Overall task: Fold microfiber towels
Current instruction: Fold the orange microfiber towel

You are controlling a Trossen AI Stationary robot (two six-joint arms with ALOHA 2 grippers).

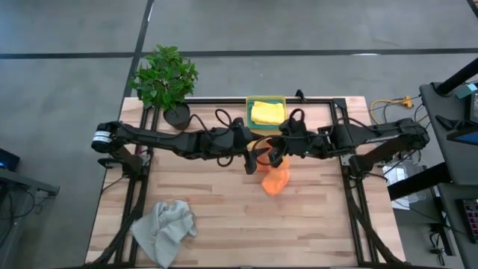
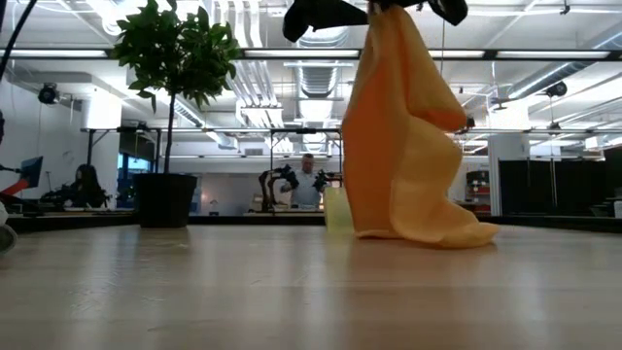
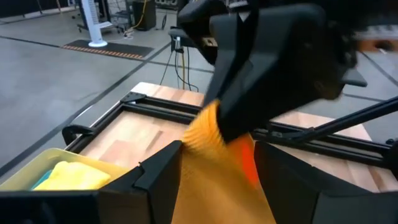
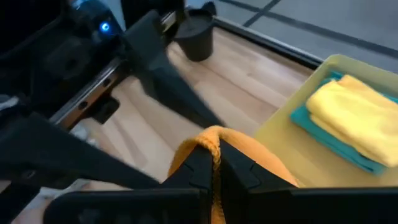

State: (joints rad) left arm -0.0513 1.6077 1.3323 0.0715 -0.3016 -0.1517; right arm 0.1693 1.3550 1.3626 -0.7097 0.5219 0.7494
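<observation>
- Orange towel [image 1: 275, 180]: soft matte microfiber, hanging in loose vertical folds at table centre, lower edge crumpled on the wood.
- Right gripper [image 4: 212, 167]: fingers pressed together, pinching the orange towel's top edge into a small bunched hump.
- Left gripper [image 3: 219, 168]: fingers spread either side of the hanging cloth, just left of the right gripper.
- Yellow bin [image 1: 255, 100]: rigid plastic, far centre; holds folded yellow towel [image 1: 267, 112] stacked on teal towel [image 4: 339, 148].
- Grey towel [image 1: 165, 229]: rumpled heap, near left.
- Table [image 1: 216, 209]: pale wood planks, black frame.
- Potted plant [image 1: 165, 77]: leafy, dark pot, far left.
</observation>
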